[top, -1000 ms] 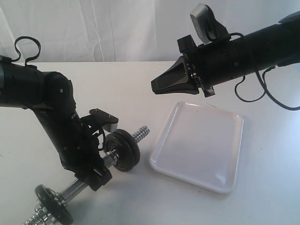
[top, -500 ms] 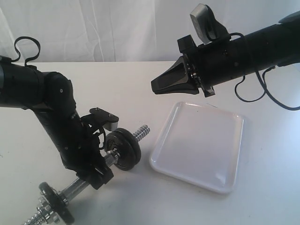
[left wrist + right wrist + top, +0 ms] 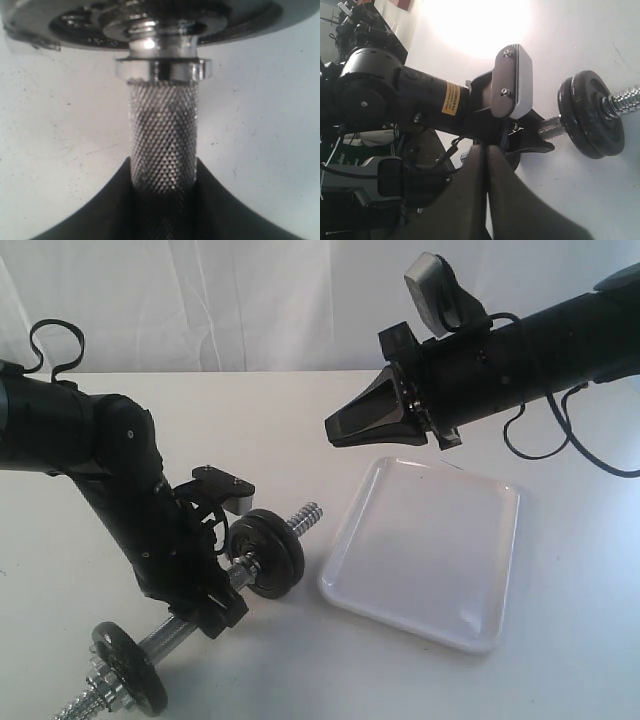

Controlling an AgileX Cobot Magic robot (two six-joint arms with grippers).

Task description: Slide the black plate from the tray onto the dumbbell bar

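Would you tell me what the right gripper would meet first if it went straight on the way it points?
The right gripper would probably meet the left arm, near its wrist camera; depth is unclear.

Dumbbell bar (image 3: 168, 636) tip beyond frame edge

The tray (image 3: 420, 555) is plain glossy white; the tabletop (image 3: 60, 150) is a duller white with faint dark specks. The dumbbell bar (image 3: 162, 140) is bright chrome, its grip cut in a fine diamond knurl. Its weight discs (image 3: 268, 558) are black. The right arm (image 3: 520, 350) and left arm (image 3: 120, 490) are matte black; the left one wears a yellow label (image 3: 451, 98) and a silver-grey camera housing (image 3: 514, 80).
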